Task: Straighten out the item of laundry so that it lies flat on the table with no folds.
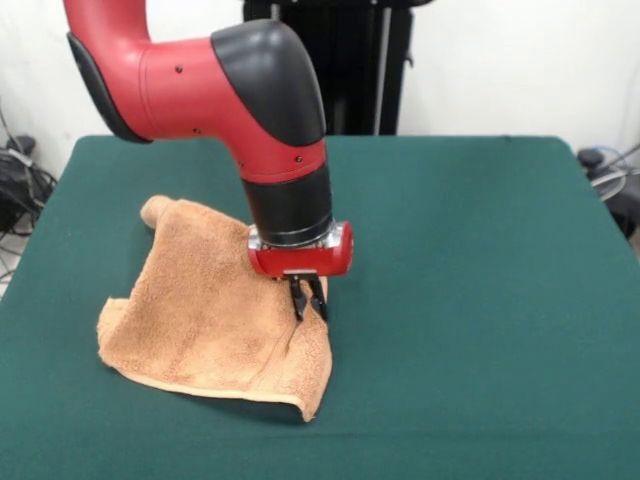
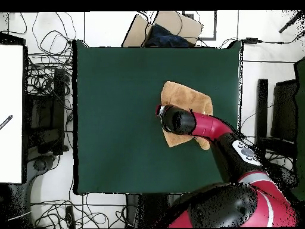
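Observation:
The orange-tan towel (image 1: 205, 315) lies on the green table (image 1: 470, 300), left of centre in the front view, rumpled, with a raised fold along its right edge and its near right corner curled up. My gripper (image 1: 308, 312) points down at that right edge, its black fingertips pinched together on the fold of cloth. In the overhead view the towel (image 2: 186, 95) shows right of the table's (image 2: 119, 119) centre, and the arm's wrist (image 2: 177, 120) covers its lower part and hides the gripper.
Cables and equipment (image 2: 47, 107) lie beside the table's left side in the overhead view. A cardboard box with dark cloth (image 2: 164, 30) stands past the far edge. Dark gear (image 2: 280, 113) stands off the right side.

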Controlling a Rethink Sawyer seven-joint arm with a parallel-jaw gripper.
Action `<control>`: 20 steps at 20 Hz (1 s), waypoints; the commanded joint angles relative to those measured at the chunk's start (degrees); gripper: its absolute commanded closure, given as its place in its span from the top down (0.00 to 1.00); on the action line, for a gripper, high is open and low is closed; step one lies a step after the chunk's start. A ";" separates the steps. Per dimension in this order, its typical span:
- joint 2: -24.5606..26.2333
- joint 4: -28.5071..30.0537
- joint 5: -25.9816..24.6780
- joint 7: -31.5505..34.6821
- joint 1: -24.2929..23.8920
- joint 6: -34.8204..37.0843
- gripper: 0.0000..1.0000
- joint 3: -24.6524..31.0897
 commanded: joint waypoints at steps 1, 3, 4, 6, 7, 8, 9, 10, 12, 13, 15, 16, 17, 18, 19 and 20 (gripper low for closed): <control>2.56 -0.76 -4.60 -3.52 1.85 2.61 0.00 2.89; -2.40 2.37 -3.46 -1.70 2.89 4.79 0.00 1.85; -5.61 4.50 -2.53 -1.18 3.22 6.65 0.00 2.09; -11.59 7.59 -0.24 -1.57 3.72 12.35 0.00 3.29; -13.65 8.56 0.63 -1.46 3.97 14.05 0.00 3.73; -15.71 9.52 1.50 -1.34 4.23 15.75 0.00 4.17; -17.32 10.44 2.04 -0.89 4.46 16.57 0.00 4.40; -18.45 11.42 2.67 -0.23 4.46 16.92 0.00 4.74; -20.79 13.24 3.71 0.97 4.59 17.28 0.00 5.19; -22.02 14.08 4.12 1.52 4.73 17.30 0.00 5.30; -24.25 15.01 4.60 2.66 5.59 17.30 0.00 4.84; -25.60 15.65 4.90 3.24 6.15 17.54 0.00 4.46; -26.59 15.94 5.35 3.59 6.77 18.25 0.00 4.33; -27.68 16.65 6.00 4.30 7.43 19.00 0.00 4.07; -28.04 16.95 6.52 5.15 8.01 18.59 0.00 4.15; -28.33 17.62 6.87 6.33 8.74 17.58 0.00 3.87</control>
